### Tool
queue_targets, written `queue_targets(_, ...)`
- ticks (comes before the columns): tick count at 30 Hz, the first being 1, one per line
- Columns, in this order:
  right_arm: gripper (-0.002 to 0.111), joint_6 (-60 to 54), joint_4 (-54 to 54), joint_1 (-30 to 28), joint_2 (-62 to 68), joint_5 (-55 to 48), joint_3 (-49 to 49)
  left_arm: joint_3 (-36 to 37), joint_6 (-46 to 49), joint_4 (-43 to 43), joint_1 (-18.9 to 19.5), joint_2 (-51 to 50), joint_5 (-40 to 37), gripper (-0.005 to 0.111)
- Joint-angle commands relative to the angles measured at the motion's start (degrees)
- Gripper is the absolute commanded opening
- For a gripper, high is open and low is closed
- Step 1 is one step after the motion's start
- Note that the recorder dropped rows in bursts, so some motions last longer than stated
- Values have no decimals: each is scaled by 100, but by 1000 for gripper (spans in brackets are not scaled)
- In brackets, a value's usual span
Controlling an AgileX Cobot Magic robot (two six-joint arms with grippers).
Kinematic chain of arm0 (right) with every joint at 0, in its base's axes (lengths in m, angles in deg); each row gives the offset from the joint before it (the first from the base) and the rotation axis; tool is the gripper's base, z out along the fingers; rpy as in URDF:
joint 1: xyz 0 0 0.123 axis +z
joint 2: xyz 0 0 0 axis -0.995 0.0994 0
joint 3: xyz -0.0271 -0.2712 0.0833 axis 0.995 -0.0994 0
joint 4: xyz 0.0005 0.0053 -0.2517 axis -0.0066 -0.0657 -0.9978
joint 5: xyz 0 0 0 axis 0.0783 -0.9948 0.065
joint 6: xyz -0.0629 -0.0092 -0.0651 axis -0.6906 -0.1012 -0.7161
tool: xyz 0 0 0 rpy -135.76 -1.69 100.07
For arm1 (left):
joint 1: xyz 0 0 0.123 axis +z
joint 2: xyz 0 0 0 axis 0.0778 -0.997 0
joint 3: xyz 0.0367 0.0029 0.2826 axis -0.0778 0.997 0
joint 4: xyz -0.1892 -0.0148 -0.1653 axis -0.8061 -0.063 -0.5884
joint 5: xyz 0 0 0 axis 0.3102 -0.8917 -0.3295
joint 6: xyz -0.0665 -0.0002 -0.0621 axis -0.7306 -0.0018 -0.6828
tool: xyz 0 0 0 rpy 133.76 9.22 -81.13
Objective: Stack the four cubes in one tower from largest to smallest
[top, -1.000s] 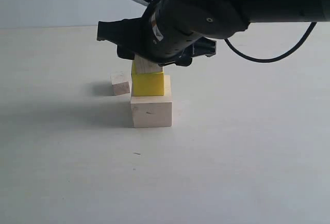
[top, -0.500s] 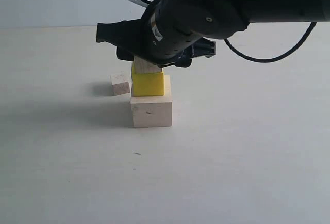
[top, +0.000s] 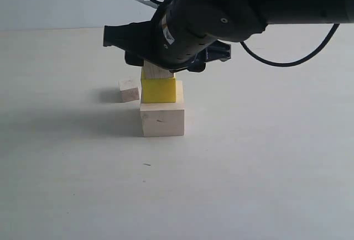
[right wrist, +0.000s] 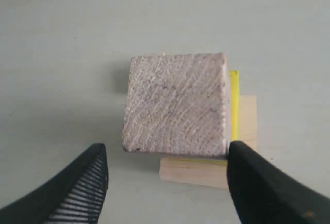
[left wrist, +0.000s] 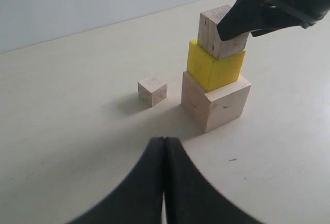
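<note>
small wood cube (top: 156, 72) has settled flatter on yellow cube (top: 159, 90) | right gripper (right wrist: 166, 150) jaws wide, straddling it to release | left gripper (left wrist: 164, 146) pinched closed, idle | smallest cube (top: 129, 90) waits beside large cube (top: 162, 118)

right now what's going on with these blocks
A robot is building a block tower. The right gripper is over the stack, jaws apart around a small wooden block, which sits on the yellow block, itself on the large wooden block. The smallest block lies on the table beside the stack, not yet placed. The left gripper hangs back, shut and empty.
</note>
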Motion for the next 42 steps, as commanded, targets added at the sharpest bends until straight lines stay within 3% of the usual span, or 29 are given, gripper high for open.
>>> queue_targets(1, 64, -85, 16, 6, -55, 2, -5, -7, 31, -45, 1, 30, 58, 0)
queue_targets(25, 64, -247, 0, 6, -89, -187, -5, -7, 31, -45, 1, 30, 58, 0)
queue_targets(36, 63, -547, -95, 6, -769, -384, -5, -7, 31, -45, 1, 30, 58, 0)
queue_targets(39, 57, -947, -95, 6, -1044, -612, -5, -7, 31, -45, 1, 30, 58, 0)
queue_targets(42, 37, -1379, -95, 6, -1265, -1004, -5, -7, 31, -45, 1, 30, 58, 0)
